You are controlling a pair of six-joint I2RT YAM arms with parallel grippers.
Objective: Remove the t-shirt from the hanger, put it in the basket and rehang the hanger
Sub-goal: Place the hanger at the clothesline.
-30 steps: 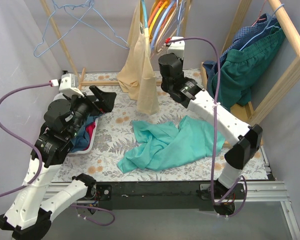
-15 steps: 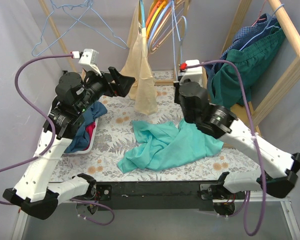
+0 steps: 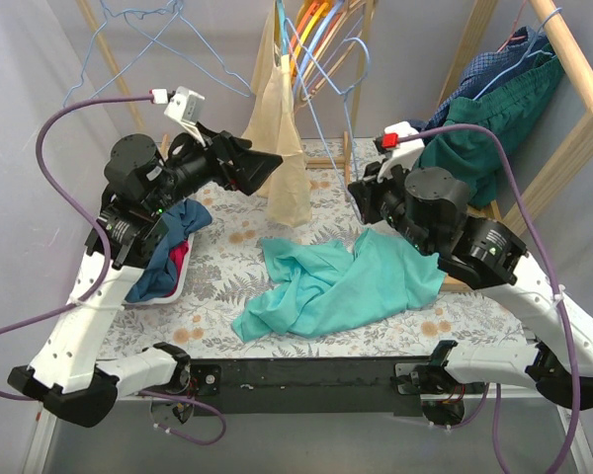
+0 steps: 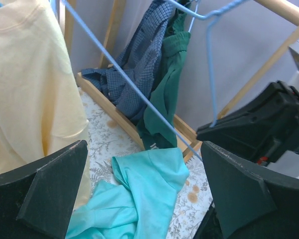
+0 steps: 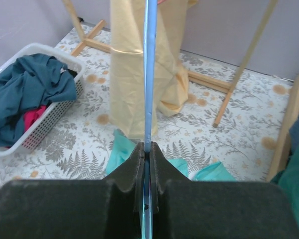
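Right gripper (image 5: pixel 147 148): clenched on the blue hanger (image 5: pixel 148 74) wire, confirmed in the right wrist view and the top view.
Left gripper (image 4: pixel 143 147): released, fingers spread wide, holding nothing.
T-shirt (image 3: pixel 282 148): cream, hanging at upper centre of the top view, just beside the left gripper.
Open room: table (image 3: pixel 227 247) shows between the t-shirt hem and the teal garment (image 3: pixel 336 286).
Left edge: basket (image 5: pixel 50 122).

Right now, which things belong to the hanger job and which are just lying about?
Job:
blue hanger, clamped in the right hand
hanging yellow t-shirt
open left hand

Lying about:
crumpled teal shirt
laundry basket
green and blue clothes at right
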